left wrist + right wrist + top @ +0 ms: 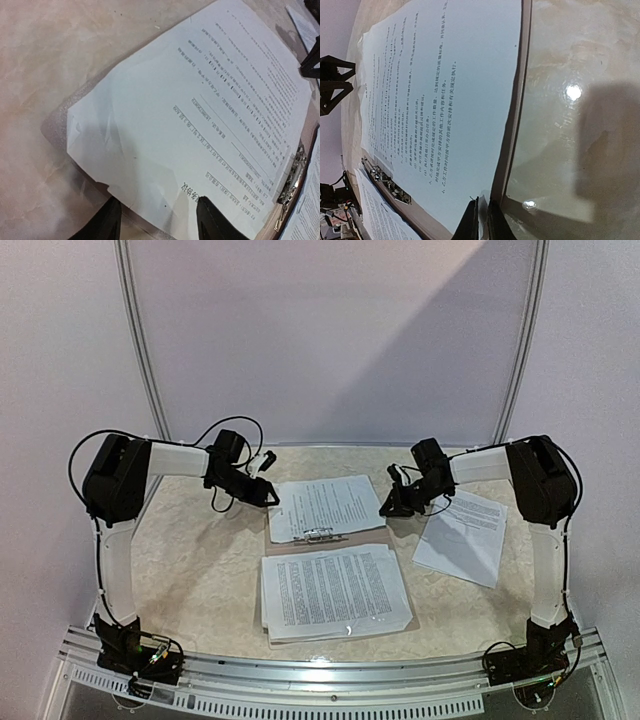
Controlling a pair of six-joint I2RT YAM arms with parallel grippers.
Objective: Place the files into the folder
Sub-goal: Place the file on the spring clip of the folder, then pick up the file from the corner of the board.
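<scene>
right pincer (pixel 481 205) pinches a printed sheet (pixel 445 100) on the folder (pixel 425 216).

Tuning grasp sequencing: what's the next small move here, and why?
Probably close the left pincer on the upper sheet. Its fingers stand open astride that sheet's crumpled edge, while the right pincer already looks pinched on the sheet's other side. Both gripping would let them shift it on the folder.

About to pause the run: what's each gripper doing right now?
Left gripper: open, holding nothing.
Right gripper: closed, pinching the edge of the sheet.
</scene>
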